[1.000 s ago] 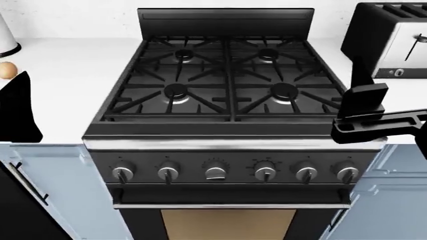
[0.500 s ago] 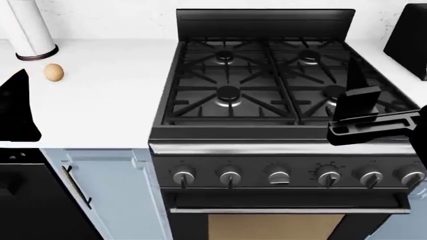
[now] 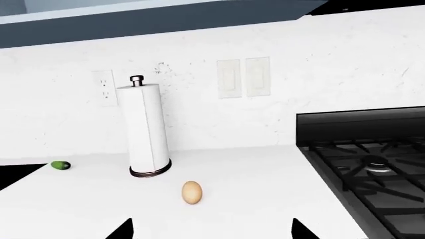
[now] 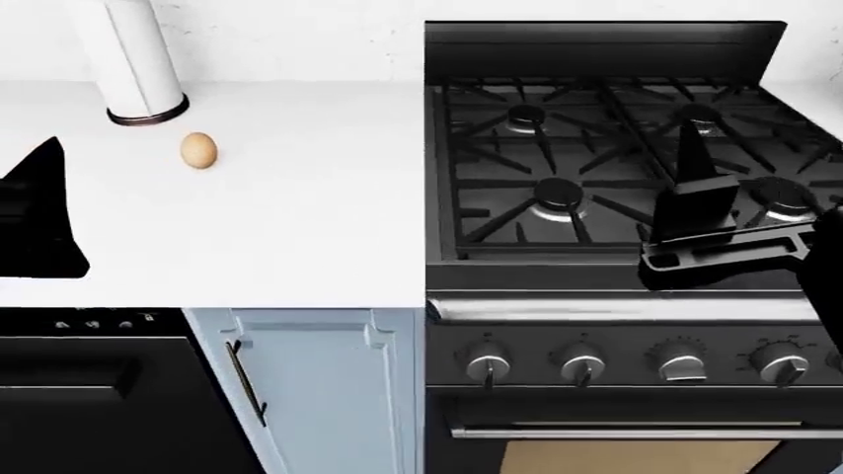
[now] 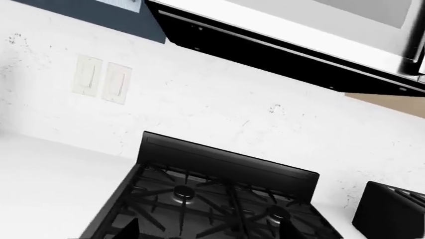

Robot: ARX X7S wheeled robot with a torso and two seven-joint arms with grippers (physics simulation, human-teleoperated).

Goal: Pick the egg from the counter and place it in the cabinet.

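**Egg sitting on tabletop, both claws clear of it**

Stove (image 4: 619,158) is filling the right of the head view, white tabletop (image 4: 290,217) lying to its left. Paper towel roll (image 3: 146,129) is standing upright at the back wall. Right claw (image 4: 705,232) is hovering over the stove front, left claw (image 4: 39,212) at the tabletop's left edge (spread of either: cannot tell). Egg (image 4: 197,150) is resting just in front of the roll, untouched. Cucumber (image 3: 60,165) is lying well apart from the egg.

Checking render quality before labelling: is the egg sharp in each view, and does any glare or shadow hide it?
Head view: the egg is sharp on the evenly lit white counter, no glare, barely any shadow. Left wrist view: egg crisp, unobscured. Right wrist view: egg not in frame.
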